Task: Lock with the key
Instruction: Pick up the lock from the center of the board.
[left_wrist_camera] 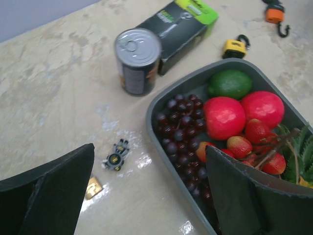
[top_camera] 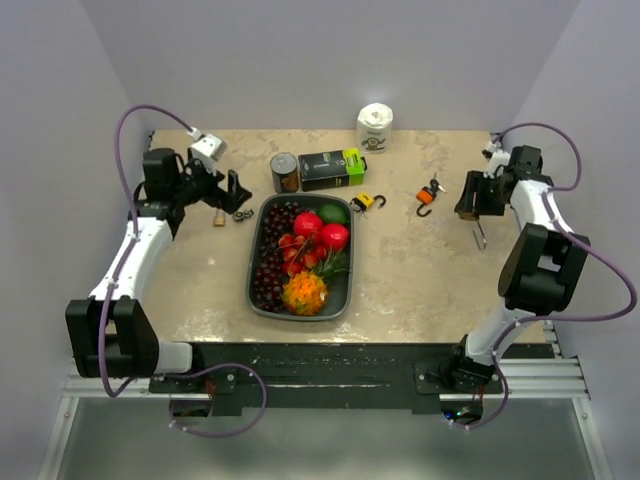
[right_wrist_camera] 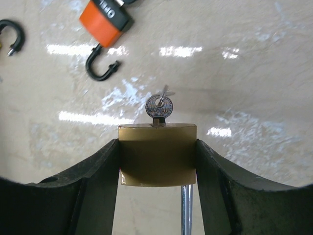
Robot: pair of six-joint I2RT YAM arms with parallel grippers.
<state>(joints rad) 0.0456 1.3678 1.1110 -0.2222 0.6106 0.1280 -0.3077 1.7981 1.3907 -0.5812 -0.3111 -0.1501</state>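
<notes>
Over the right side of the tabletop (top_camera: 420,280), the right hand (right_wrist_camera: 157,161) clamps a brass padlock (right_wrist_camera: 157,147), key (right_wrist_camera: 159,106) sticking out, shackle (right_wrist_camera: 186,210) hanging down. Far left, the left hand (left_wrist_camera: 146,196) gapes empty. Turning the key could twist the padlock out of that grip and drop it.

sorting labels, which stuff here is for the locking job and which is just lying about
job: brass padlock, key, right gripper
lying about: orange padlock, yellow padlock, can, box, paper roll, fruit tray
</notes>
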